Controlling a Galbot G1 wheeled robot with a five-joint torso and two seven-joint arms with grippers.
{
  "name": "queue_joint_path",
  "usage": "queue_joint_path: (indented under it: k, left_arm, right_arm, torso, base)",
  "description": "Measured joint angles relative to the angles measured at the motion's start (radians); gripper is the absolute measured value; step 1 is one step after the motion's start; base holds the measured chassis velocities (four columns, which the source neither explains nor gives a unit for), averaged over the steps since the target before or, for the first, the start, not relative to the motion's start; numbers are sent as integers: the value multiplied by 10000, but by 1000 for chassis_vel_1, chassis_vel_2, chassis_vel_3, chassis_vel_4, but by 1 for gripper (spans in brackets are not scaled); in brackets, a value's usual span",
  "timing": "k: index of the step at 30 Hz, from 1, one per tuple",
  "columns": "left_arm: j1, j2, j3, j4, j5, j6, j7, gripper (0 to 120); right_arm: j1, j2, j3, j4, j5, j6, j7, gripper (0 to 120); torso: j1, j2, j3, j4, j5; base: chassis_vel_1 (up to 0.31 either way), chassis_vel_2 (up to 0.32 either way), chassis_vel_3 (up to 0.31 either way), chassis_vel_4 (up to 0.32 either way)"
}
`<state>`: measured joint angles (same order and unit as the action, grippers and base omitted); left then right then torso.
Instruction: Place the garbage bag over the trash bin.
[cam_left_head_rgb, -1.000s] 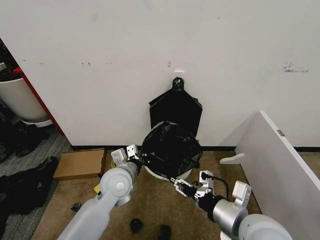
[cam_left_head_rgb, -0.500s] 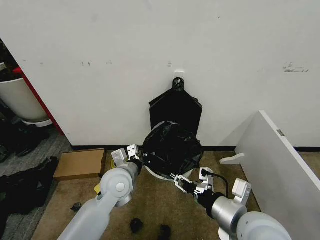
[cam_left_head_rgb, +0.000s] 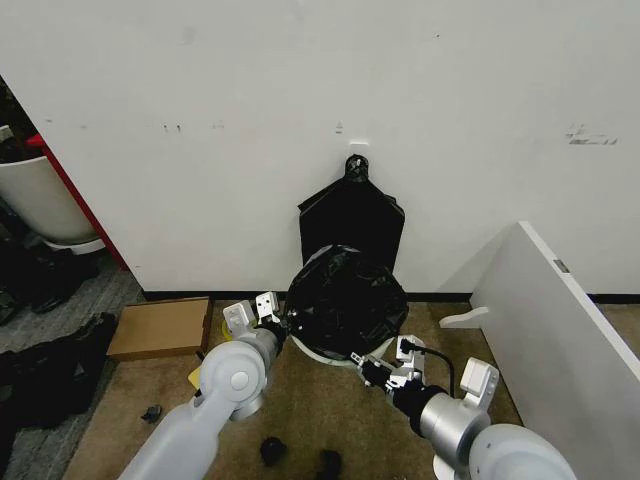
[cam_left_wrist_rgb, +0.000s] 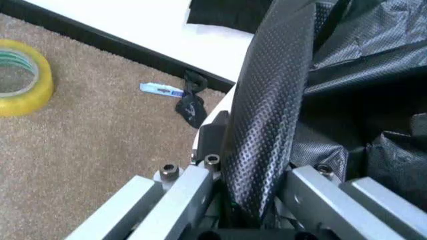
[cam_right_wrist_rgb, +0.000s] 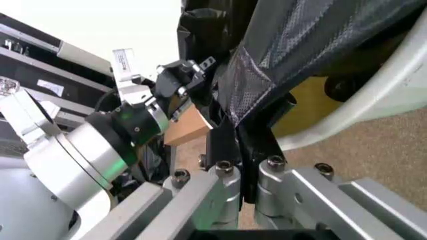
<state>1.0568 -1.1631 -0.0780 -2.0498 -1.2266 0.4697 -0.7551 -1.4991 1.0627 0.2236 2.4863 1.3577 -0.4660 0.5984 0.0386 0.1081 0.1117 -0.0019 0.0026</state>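
Plain white wall, brown carpet, and against the skirting sits the round white plastic trash bin, standing upright with its mouth facing up. The thin, glossy, crinkly black garbage bag covers nearly the whole opening; only a sliver of white rim shows low at the front. Behind it a flat black bundle with a knotted top hangs on the wall. A flat cardboard box lies to the left, a leaning white board to the right.

The left gripper is at the bag's left edge, clamped on a fold of plastic; in its wrist view the film runs straight down between the jaws. The right gripper is at the lower front rim, likewise pinching the bag's edge.

My take: the hem isn't over that front lip yet. I'd keep both pinches firm, spread the opening evenly sideways, then pull down past the rim without yanking, since this film looks like it tears or slips easily and the bin could tip.
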Motion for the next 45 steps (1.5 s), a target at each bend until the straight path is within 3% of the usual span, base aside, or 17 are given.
queue_joint_path:
  k: [12, 26, 33, 36, 39, 45]
  left_arm:
    - [-170, -115, -2, 121, -43, -139, 17, 1]
    - [-225, -59, -137, 120, -251, -458, -77, 1]
    - [-256, -60, -169, 107, -313, -496, -92, 1]
    - [-269, -20, -248, 166, -314, -530, -82, 1]
    - [-269, -12, -272, 230, -330, -546, -79, 1]
    - [-298, -30, -276, 265, -415, -553, -104, 1]
  right_arm:
    - [-503, -276, -159, 121, -302, -347, 108, 0]
    - [-170, -382, -199, -359, -331, -1132, 1065, 0]
    - [-121, -242, -237, -495, -451, -1075, 975, 0]
    - [-489, -375, 34, -262, -466, -1071, 333, 0]
    - [-754, -430, 217, -122, -458, -952, -275, 7]
    - [-989, -340, 338, -40, -359, -2, -1449, 32]
  torso:
    - [0, 0, 0, -1, 0]
    - [0, 0, 0, 0, -1]
    - [0, 0, 0, 0, 0]
    - [0, 0, 0, -1, 0]
    - [0, 0, 0, 0, 0]
    - [0, 0, 0, -1, -1]
  base:
    - [0, 0, 0, 0]
    - [0, 0, 0, 0]
    - [0, 0, 0, 0]
    - [0, 0, 0, 0]
    - [0, 0, 0, 0]
    - [0, 0, 0, 0]
